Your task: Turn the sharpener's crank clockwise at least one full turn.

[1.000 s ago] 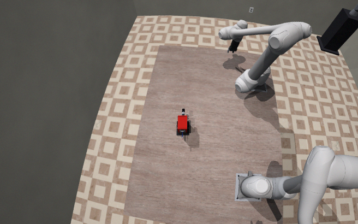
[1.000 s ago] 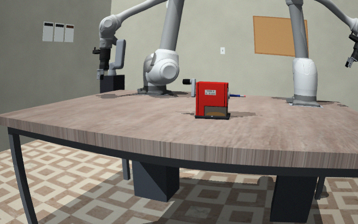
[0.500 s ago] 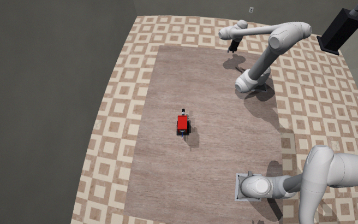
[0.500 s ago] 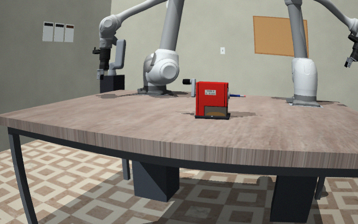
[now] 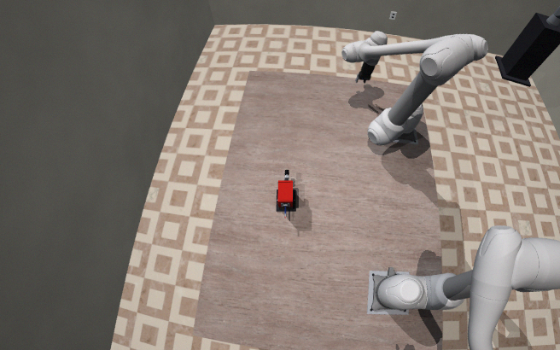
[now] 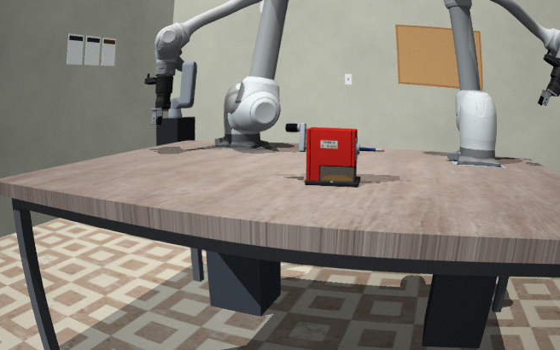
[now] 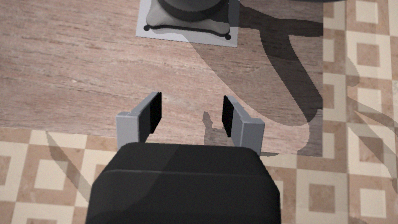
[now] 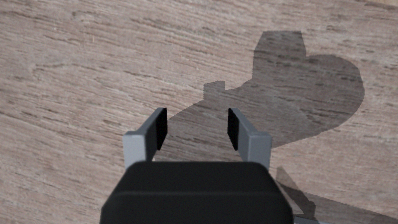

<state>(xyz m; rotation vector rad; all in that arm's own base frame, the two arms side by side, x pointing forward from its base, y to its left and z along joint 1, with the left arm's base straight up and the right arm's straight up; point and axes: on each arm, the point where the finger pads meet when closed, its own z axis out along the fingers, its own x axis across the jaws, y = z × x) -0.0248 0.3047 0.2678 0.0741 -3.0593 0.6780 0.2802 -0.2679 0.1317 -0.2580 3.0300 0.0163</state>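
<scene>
The red sharpener (image 5: 285, 191) (image 6: 332, 153) stands upright on its black base on the table. Its crank arm (image 6: 302, 137) is on the side at the left in the exterior view and points up, with the black knob (image 6: 291, 127) (image 5: 286, 172) at its top, sticking outward. A blue pencil (image 6: 368, 148) sticks out of the opposite side. My left gripper (image 6: 543, 98) (image 7: 192, 106) is open and empty, high at the right in the exterior view, far from the sharpener. My right gripper (image 6: 156, 117) (image 5: 361, 80) (image 8: 197, 120) is open and empty above the table's far corner on the crank's side, well away from the knob.
The arm bases stand on the wooden table (image 5: 247, 269) (image 6: 186, 191); the left arm's base (image 5: 388, 292) (image 6: 477, 130) and the right arm's base (image 6: 252, 113) are both beyond the sharpener in the exterior view. A black pedestal (image 5: 534, 48) stands off the table's corner.
</scene>
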